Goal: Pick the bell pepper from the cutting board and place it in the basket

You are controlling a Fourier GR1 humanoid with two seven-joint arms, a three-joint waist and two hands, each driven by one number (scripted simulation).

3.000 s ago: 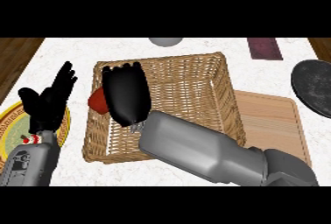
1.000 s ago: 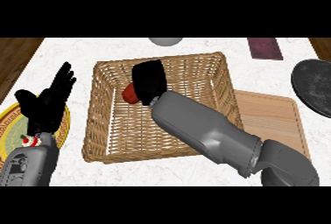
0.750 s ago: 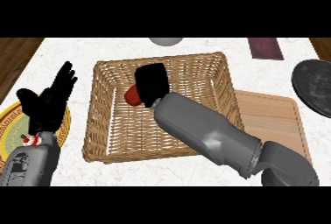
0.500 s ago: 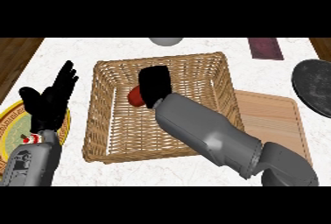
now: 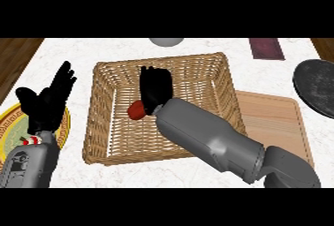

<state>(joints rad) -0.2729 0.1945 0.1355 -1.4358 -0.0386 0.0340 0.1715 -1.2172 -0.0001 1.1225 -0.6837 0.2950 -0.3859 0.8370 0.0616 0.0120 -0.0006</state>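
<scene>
The red bell pepper (image 5: pixel 135 110) lies inside the wicker basket (image 5: pixel 99 132), on its floor left of the middle. My right hand (image 5: pixel 155 88) reaches over the basket's middle with its fingers straight, pointing to the far wall. The pepper shows at the hand's lower left, beside the thumb side of the palm, and part of it is hidden under the hand. The wooden cutting board (image 5: pixel 274 119) lies bare to the right of the basket. My left hand (image 5: pixel 44 103) rests open at the left, fingers up.
A yellow patterned plate (image 5: pixel 9 130) lies under the left hand at the counter's left edge. A dark round plate (image 5: pixel 318 88) sits at the far right. A grey bowl (image 5: pixel 167 41) and a maroon book-like slab (image 5: pixel 266 47) stand along the far edge.
The right hand has moved from the basket's left wall towards its middle and its fingers have straightened. The pepper now shows lower, at the hand's left. The left hand has barely moved.
</scene>
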